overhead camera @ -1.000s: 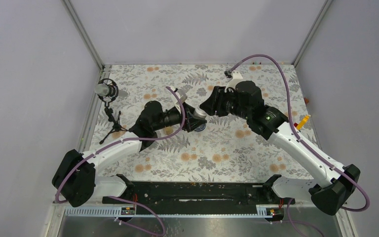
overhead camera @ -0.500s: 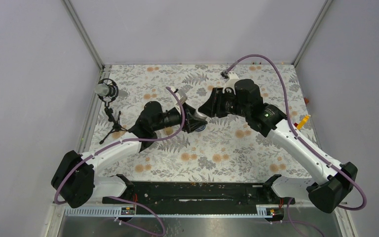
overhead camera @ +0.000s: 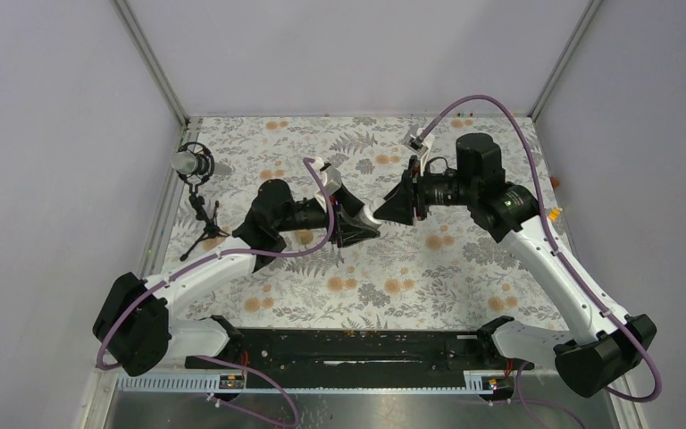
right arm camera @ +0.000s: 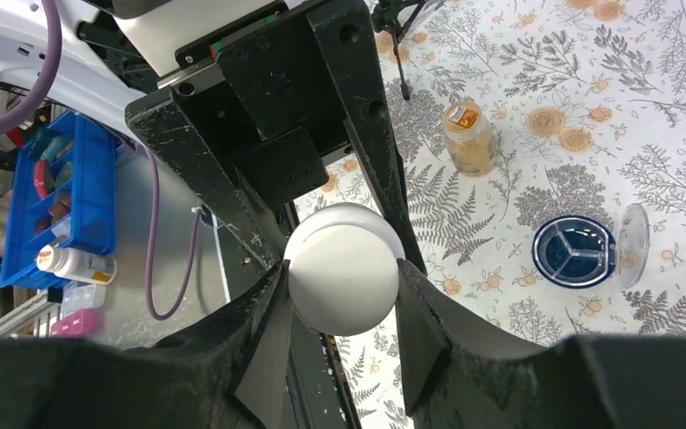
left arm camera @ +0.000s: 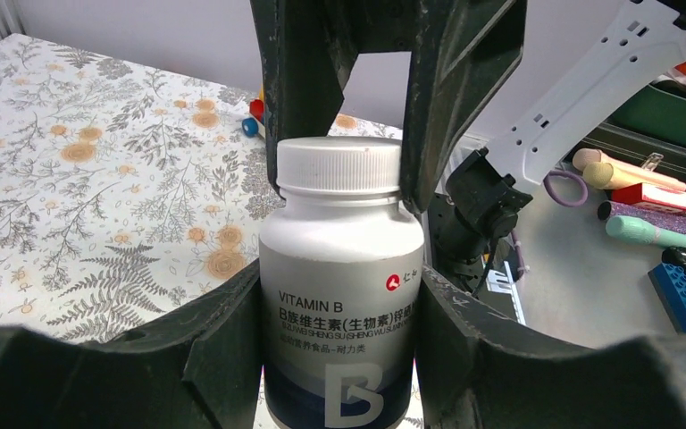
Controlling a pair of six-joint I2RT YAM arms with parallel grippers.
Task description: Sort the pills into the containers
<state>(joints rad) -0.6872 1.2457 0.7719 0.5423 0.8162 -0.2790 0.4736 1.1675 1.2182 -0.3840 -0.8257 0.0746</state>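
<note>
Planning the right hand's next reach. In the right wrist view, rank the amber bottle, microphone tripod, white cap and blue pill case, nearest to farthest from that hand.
1. White cap of the Vitamin B bottle: gripped, centre.
2. Blue pill case: lower right, lid open.
3. Amber bottle: beyond it, upper right.
4. Microphone tripod: top edge, farthest back.

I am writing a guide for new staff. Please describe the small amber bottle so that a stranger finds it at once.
In the right wrist view, find the floral tablecloth, then the round blue dish with three compartments. The amber bottle stands upright, up and left of it; it alone is tall and translucent brown.
</note>
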